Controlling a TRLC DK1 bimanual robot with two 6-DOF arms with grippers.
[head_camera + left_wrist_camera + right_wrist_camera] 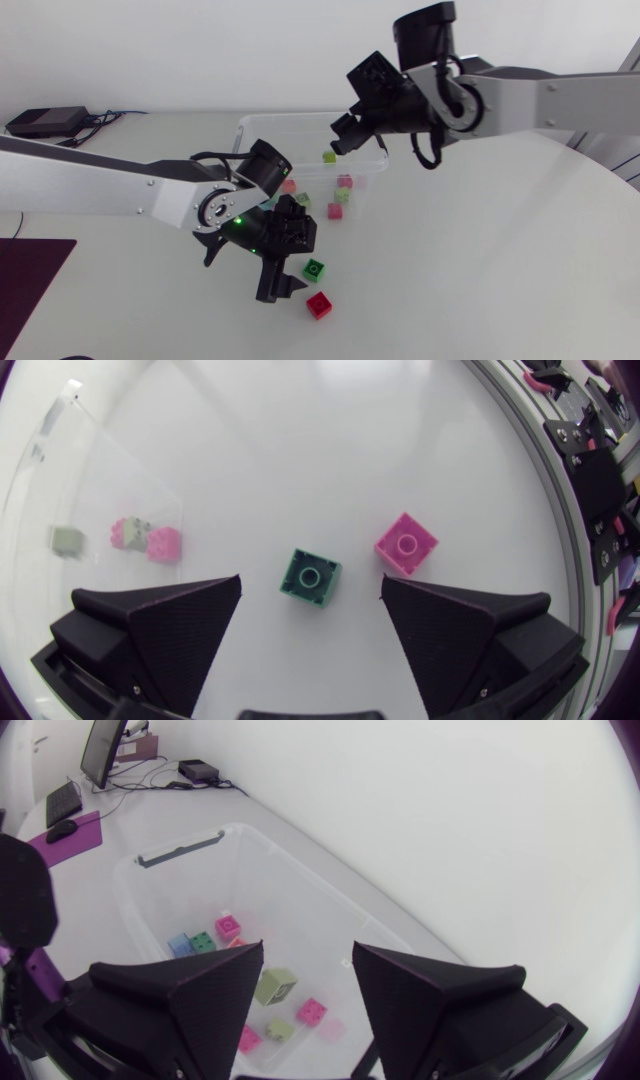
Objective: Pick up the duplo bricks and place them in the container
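Observation:
My left gripper hangs open over the table. Below it, between its fingers, a dark green brick lies on the table, untouched. A red-pink brick lies just beside it. My right gripper is open above the clear plastic container. A light olive-green brick is below its fingers, free of them. Several pink, green and blue bricks lie in the container.
Pink and green bricks show through the container's near wall, between my two grippers. In the left wrist view the container stands off to one side. A dark mat lies at the table's left edge.

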